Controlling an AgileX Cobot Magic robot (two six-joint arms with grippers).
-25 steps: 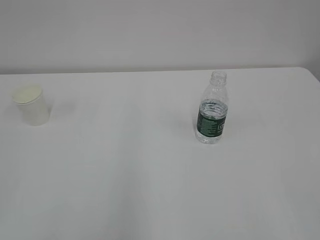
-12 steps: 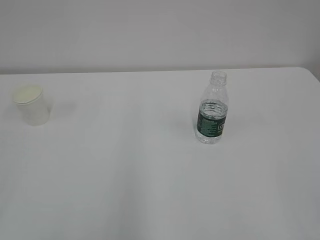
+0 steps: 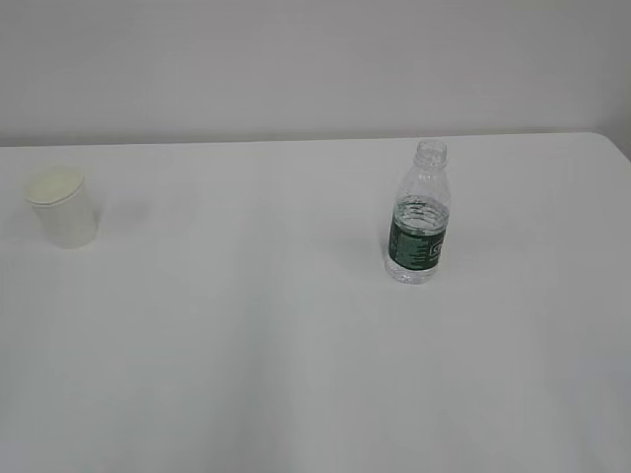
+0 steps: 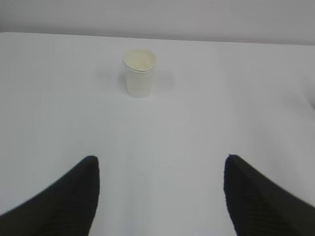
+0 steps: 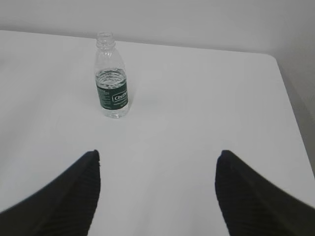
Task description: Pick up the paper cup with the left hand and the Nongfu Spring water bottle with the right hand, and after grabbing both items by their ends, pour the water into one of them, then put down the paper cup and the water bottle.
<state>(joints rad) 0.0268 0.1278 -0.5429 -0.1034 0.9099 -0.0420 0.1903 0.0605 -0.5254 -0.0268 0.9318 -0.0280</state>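
The white paper cup stands upright at the table's far left; it also shows ahead in the left wrist view. The Nongfu Spring water bottle, clear with a dark green label and no cap, stands upright right of centre, with water up to about the label's top edge. The right wrist view shows the bottle ahead and to the left. My left gripper is open and empty, well short of the cup. My right gripper is open and empty too, well short of the bottle. Neither arm shows in the exterior view.
The white table reaches back to a pale wall. Its right edge shows in the right wrist view, with its rounded far corner right of the bottle.
The cup sits in the same place in the exterior view as a second ago. The bottle has not moved.
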